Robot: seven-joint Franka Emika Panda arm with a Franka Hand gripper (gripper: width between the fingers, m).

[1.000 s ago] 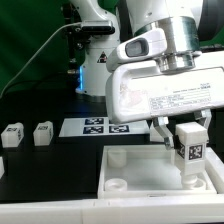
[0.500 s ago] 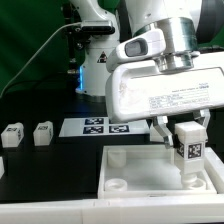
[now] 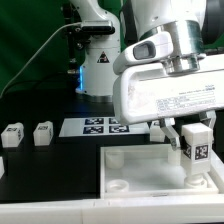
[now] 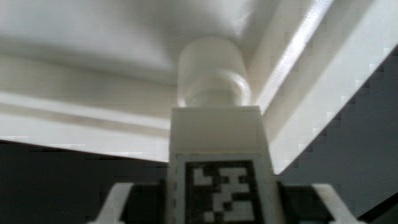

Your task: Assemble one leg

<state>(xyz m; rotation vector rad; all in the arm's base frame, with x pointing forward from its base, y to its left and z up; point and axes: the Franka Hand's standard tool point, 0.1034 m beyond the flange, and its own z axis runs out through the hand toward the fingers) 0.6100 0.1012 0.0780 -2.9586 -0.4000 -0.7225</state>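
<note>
My gripper [image 3: 193, 133] is shut on a small white leg [image 3: 195, 150] with a black-and-white tag on its face. It holds the leg upright over the near right part of the large white tray [image 3: 135, 160]. In the wrist view the leg [image 4: 217, 130] runs out from between the fingers [image 4: 128, 203], and its rounded end points at an inner corner of the tray [image 4: 89, 90]. Whether that end touches the tray is hidden.
Two more tagged legs [image 3: 12, 135] [image 3: 42, 133] stand on the black table at the exterior view's left. The marker board [image 3: 100, 126] lies behind the tray. A round corner socket [image 3: 116, 185] shows in the tray's near left corner. The robot base stands behind.
My gripper and the leg in it have shifted slightly toward the exterior view's right. The other legs have not moved, but the tray has turned slightly.
</note>
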